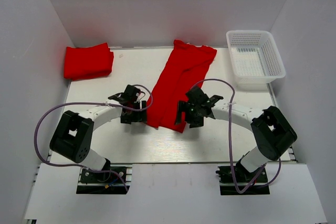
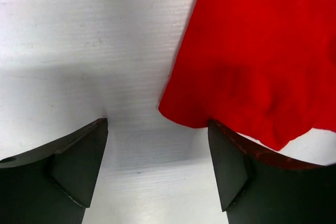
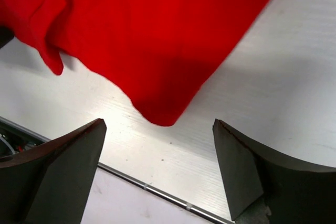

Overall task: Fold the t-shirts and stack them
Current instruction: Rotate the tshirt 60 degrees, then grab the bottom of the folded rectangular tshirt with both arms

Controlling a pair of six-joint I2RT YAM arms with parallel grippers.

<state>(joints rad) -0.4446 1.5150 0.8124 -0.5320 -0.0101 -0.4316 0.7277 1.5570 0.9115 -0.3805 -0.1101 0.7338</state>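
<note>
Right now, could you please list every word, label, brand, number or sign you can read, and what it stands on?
There is no readable text.
The long t-shirt and the folded t-shirt are plain red, the white basket shows no label, and the left hand and right hand show no lettering in these views.

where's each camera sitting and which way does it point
Top external: above and behind the arms, looking down at the table, spread t-shirt, folded t-shirt and basket; both arms, left pincer and right pincer show.
Left wrist: on the left wrist, facing down at the spread t-shirt's near left corner; its two fingers show.
Right wrist: likewise on the right, facing the near right corner; its fingers show.
Shared: all three see the spread t-shirt.
</note>
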